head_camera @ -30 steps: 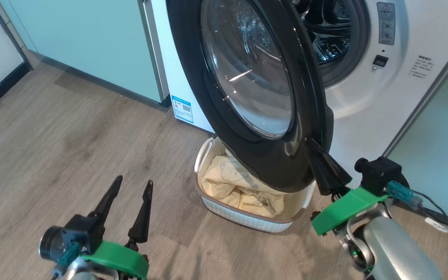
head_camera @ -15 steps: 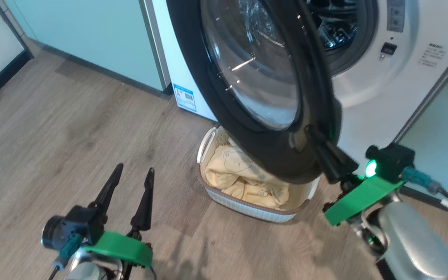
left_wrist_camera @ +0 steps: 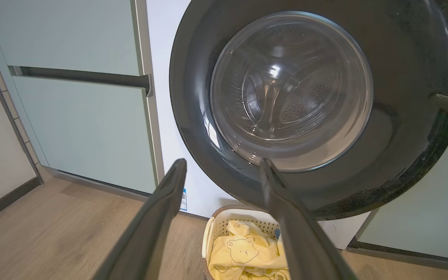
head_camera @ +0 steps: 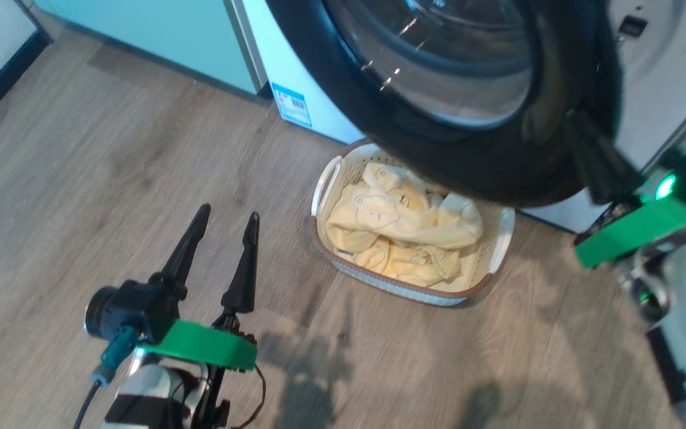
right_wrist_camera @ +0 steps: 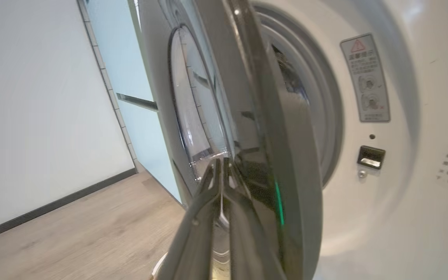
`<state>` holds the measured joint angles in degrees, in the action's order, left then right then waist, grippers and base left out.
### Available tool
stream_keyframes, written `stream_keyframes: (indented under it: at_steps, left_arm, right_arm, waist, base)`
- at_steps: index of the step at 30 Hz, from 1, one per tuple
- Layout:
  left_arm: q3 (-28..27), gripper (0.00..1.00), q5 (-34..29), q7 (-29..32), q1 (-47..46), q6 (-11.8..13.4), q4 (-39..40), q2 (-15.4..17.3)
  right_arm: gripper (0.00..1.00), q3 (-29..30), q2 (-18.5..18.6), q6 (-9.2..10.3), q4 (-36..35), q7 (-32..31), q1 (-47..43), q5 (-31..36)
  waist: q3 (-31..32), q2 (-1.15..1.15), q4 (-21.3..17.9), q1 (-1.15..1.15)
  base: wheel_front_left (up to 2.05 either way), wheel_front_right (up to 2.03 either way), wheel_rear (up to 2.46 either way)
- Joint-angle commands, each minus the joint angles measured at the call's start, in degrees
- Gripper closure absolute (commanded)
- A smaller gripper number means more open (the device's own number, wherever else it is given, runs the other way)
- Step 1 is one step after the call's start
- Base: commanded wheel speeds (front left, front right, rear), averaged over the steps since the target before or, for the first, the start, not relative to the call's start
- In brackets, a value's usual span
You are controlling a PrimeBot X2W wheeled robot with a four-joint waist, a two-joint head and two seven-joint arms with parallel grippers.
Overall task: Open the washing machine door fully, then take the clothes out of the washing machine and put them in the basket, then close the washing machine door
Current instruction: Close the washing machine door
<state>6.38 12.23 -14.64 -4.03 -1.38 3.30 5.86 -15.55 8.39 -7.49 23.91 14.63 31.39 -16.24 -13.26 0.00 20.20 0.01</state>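
Door (head_camera: 498, 173) nearer closed than before; R hand (right_wrist_camera: 221, 165) pinched together at its edge, L hand (head_camera: 228, 213) wide.

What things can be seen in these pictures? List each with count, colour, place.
washing machine: one, white, behind the door
washing machine door: one, black ring around clear glass, ajar above the basket
basket: one, cream-white with brown rim, on the floor
clothes: one pile, pale yellow with bear faces, in the basket
label sticker: one, blue, low on the machine
cabinet panels: several, pale green, beside the machine
floor: one, wood brown, underneath
left tool: one, dark, open, above the floor
right tool: one, dark, shut, tips at the door's ring
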Motion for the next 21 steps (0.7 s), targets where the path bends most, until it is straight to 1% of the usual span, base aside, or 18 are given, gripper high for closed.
stream_keyframes:
  at_steps: [1, 11, 16, 21]
  left_arm:
    - [-2.4, 0.00, -0.7, -0.4, -2.4, -0.3, 2.1, 0.0]
    - [-2.6, 0.00, -1.3, -0.4, -6.0, -2.7, 1.6, -2.2]
    - [-2.5, 0.00, -1.1, -0.4, -7.3, -3.1, 1.3, -2.7]
    - [-2.4, 0.00, -1.0, -0.4, -7.4, -3.2, 1.0, -2.9]
  right_arm:
    - [1.00, 0.4, 0.7, 0.00, -1.0, 0.4, 3.2, 0.4]
    - [1.00, 5.6, 3.3, 0.00, 3.4, 0.4, 11.3, 2.4]
    - [1.00, 8.5, 3.8, 0.00, 4.7, 0.4, 14.4, 3.1]
    - [1.00, 10.4, 4.0, 0.00, 5.6, 0.4, 15.6, 3.5]
  waist:
    - [-1.3, 0.00, 0.7, -0.01]
    - [-5.9, 0.00, 3.1, -0.01]
    - [-7.0, 0.00, 3.9, -0.01]
    - [-6.9, 0.00, 4.2, -0.01]
  base:
    - [0.00, 0.00, 0.00]
    - [0.00, 0.00, 0.00]
    - [0.00, 0.00, 0.00]
    - [0.00, 0.00, 0.00]
